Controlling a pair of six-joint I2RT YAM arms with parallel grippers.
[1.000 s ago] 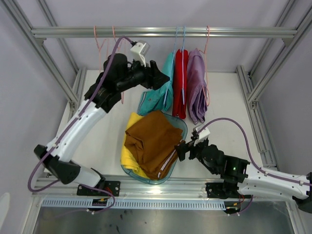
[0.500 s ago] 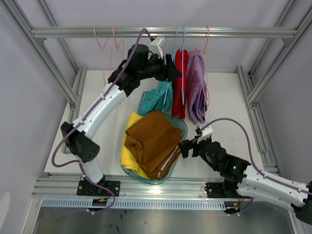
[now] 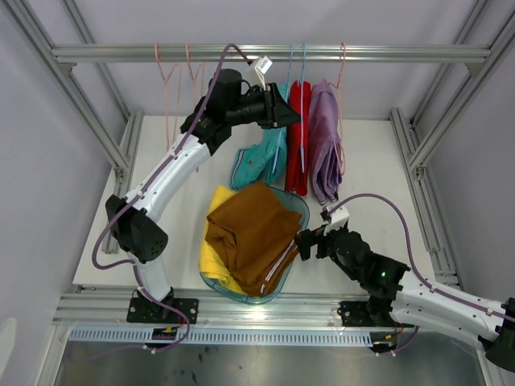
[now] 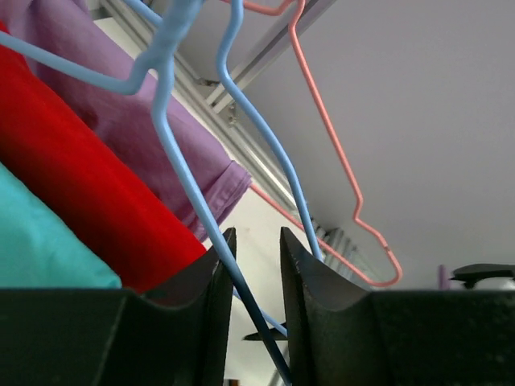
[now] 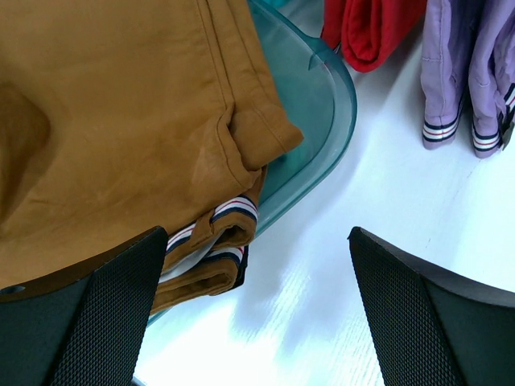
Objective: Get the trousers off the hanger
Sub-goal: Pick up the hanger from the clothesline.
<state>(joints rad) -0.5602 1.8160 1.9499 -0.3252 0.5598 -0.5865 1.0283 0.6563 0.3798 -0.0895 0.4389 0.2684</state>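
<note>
the step in hand is judged to be the third removal: the brown trousers (image 3: 249,229) and the yellow trousers (image 3: 211,259) are already piled in the basin (image 3: 302,211) on the table (image 3: 370,161), while the teal trousers (image 3: 257,165), the red trousers (image 3: 298,137) and the lilac trousers (image 3: 324,145) hang from the rail (image 3: 273,53). the left gripper (image 3: 282,112) is raised to the top of the teal pair. in the left wrist view its jaws are seen parted by only a narrow slot, through which the wire of the blue hanger (image 4: 193,201) runs; the wire is thinner than the slot, so it is enclosed but not judged to be pinched, though contact with one jaw cannot be ruled out. for the next move, the slot would likely need to be shut on the wire, or the cloth beside it taken instead, so that the teal pair can be slid off without the neighbouring hangers being dragged. the right gripper (image 3: 304,241) is held wide open and empty, low beside the basin's right rim, with nothing touched.
</note>
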